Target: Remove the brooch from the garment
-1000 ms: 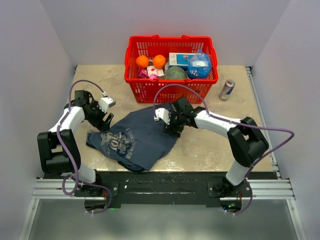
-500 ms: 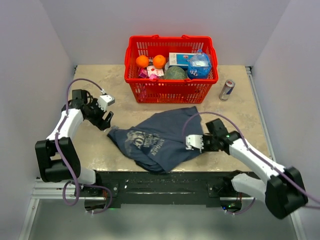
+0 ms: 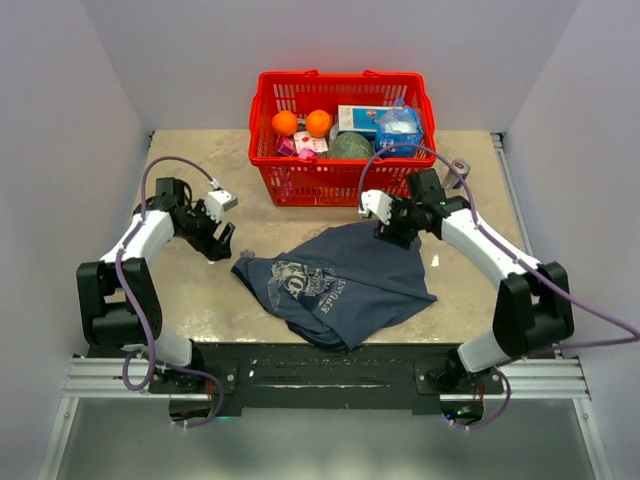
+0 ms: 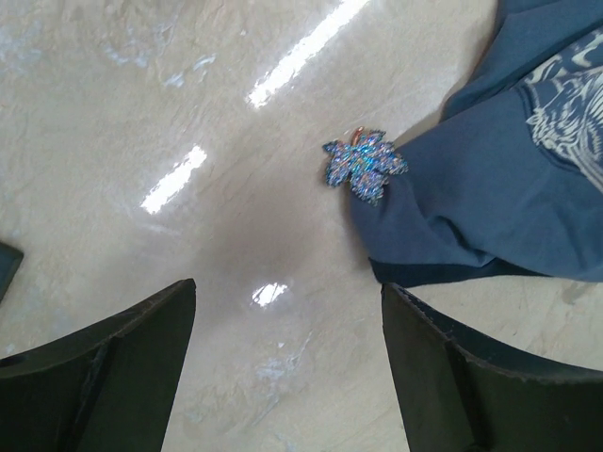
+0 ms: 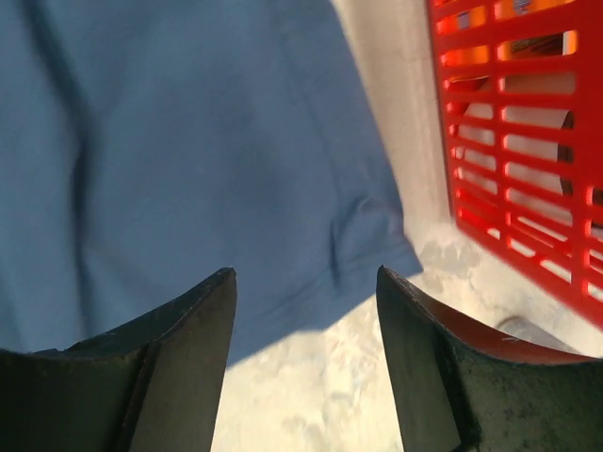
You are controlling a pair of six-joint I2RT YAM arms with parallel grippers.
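The brooch, a glittering blue leaf-shaped piece, sits on the very corner of the garment, a navy T-shirt with a pale print. Half of the brooch overhangs the bare tabletop. Whether its pin is in the cloth cannot be told. In the left wrist view its long axis appears to run from about 10 o'clock to 4 o'clock.

The left gripper hangs above the tabletop with its jaws released and spread wide, nothing between them. From the gap between them the brooch lies ahead at about 1 o'clock, near but not touching. The coming move likely turns on carrying that gap forward and slightly right, so the jaws straddle the leaf across its narrow width rather than pinching cloth with it.

Seen from above, the shirt lies crumpled in the middle of the tabletop, its brooch corner pointing to 9 o'clock, toward the left arm. The right gripper hovers over the shirt's far hem at about 1 o'clock. Its jaws are also parted and grasp nothing visible. It is well apart from the brooch and just beside the red basket, so the left arm is the nearer one.
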